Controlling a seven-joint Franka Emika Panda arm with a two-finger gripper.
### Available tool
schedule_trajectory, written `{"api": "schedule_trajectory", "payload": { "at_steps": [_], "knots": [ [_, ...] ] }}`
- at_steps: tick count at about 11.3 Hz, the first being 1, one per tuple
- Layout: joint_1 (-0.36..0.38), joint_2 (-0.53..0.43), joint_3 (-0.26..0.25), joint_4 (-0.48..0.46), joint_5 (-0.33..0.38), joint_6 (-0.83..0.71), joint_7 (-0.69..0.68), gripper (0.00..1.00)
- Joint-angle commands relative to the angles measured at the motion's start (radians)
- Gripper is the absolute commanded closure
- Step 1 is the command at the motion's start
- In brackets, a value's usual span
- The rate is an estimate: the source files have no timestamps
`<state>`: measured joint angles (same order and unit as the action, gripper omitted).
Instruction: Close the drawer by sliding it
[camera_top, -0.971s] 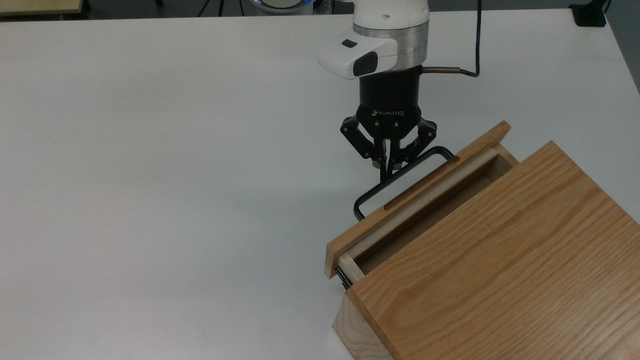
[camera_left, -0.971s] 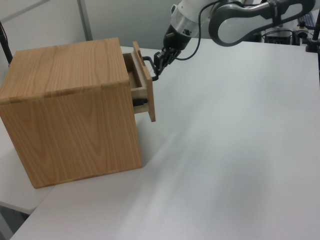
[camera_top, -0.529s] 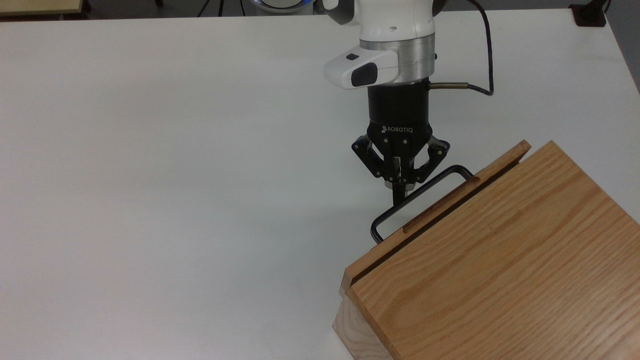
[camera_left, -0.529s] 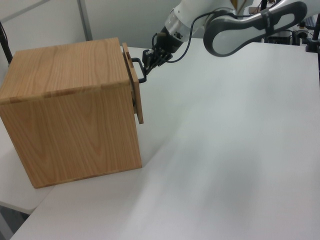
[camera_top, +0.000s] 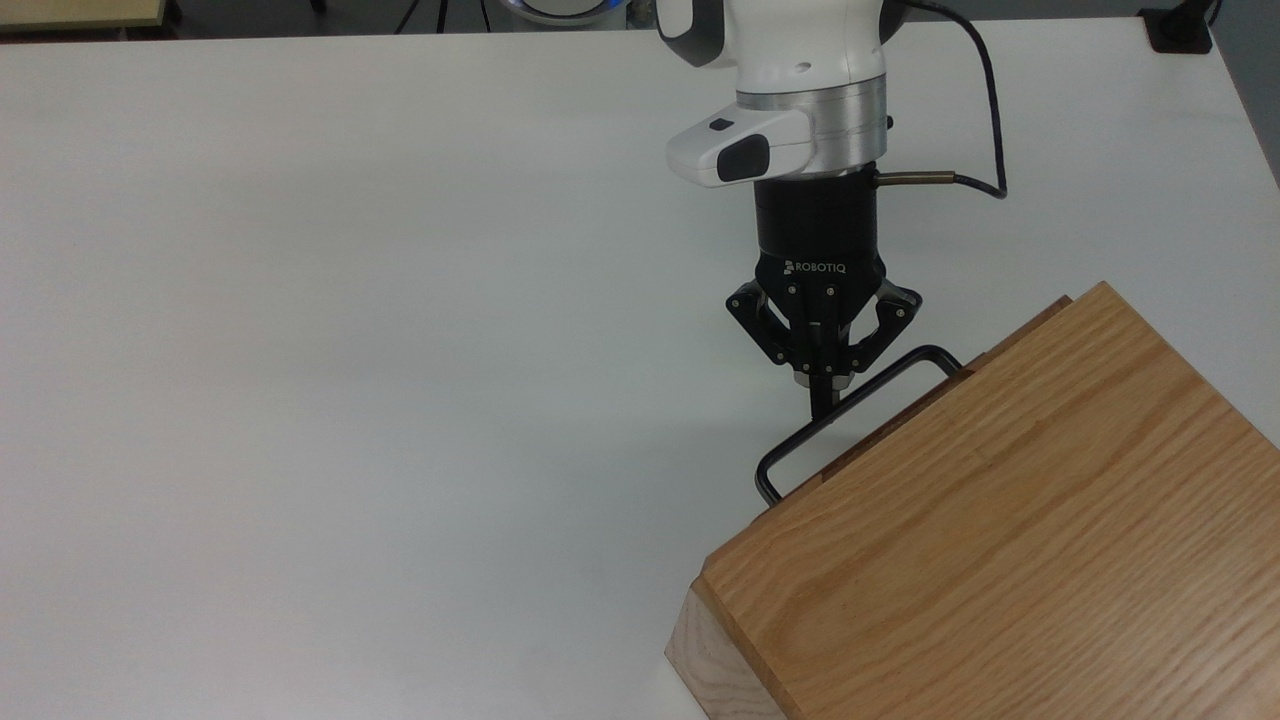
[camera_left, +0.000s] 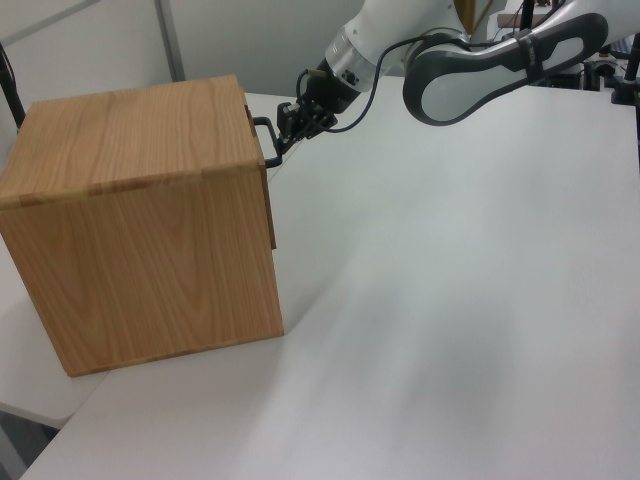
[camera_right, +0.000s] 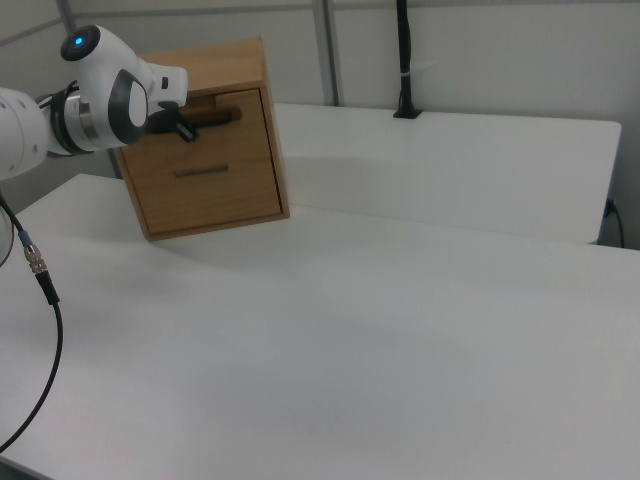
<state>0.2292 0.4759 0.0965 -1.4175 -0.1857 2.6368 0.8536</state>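
The drawer sits pushed into the oak-grain cabinet (camera_top: 1000, 540), with a thin strip of its front panel (camera_top: 1025, 330) showing along the cabinet's edge. In the right view the front panel (camera_right: 240, 130) lies flush with the cabinet face. Its black bar handle (camera_top: 880, 388) sticks out toward the arm. My gripper (camera_top: 822, 405) is shut, its tips pressed against the middle of the handle. In the left view the gripper (camera_left: 287, 124) meets the handle (camera_left: 265, 135) at the cabinet's upper front corner.
The cabinet (camera_left: 140, 210) stands at a corner of the white table (camera_top: 350, 350), partly past the edge in the left view. A second drawer front with a slot grip (camera_right: 200, 171) lies below. A black cable (camera_right: 45, 330) hangs from the arm.
The drawer has slid from partly open to fully inside the cabinet. My gripper followed it, pushing on the handle toward the top view's lower right.
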Motion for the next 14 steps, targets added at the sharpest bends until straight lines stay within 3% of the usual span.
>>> {"api": "schedule_trajectory", "payload": {
  "at_steps": [1,4,6,8,9,10,11,14],
  "knots": [
    [0.019,0.01,-0.009,0.026,-0.029,0.063,0.058,0.98],
    [-0.016,-0.086,-0.004,-0.033,-0.028,0.002,-0.017,0.98],
    [-0.033,-0.184,0.003,-0.09,-0.009,-0.213,-0.192,0.98],
    [-0.042,-0.267,0.014,-0.094,-0.006,-0.534,-0.223,0.93],
    [-0.059,-0.313,0.014,-0.094,0.014,-0.684,-0.234,0.8],
    [-0.068,-0.351,0.011,-0.092,0.056,-0.819,-0.269,0.33],
    [-0.083,-0.393,0.006,-0.093,0.081,-0.942,-0.293,0.02],
    [-0.1,-0.515,0.005,-0.203,0.084,-1.107,-0.356,0.0]
  ]
}}
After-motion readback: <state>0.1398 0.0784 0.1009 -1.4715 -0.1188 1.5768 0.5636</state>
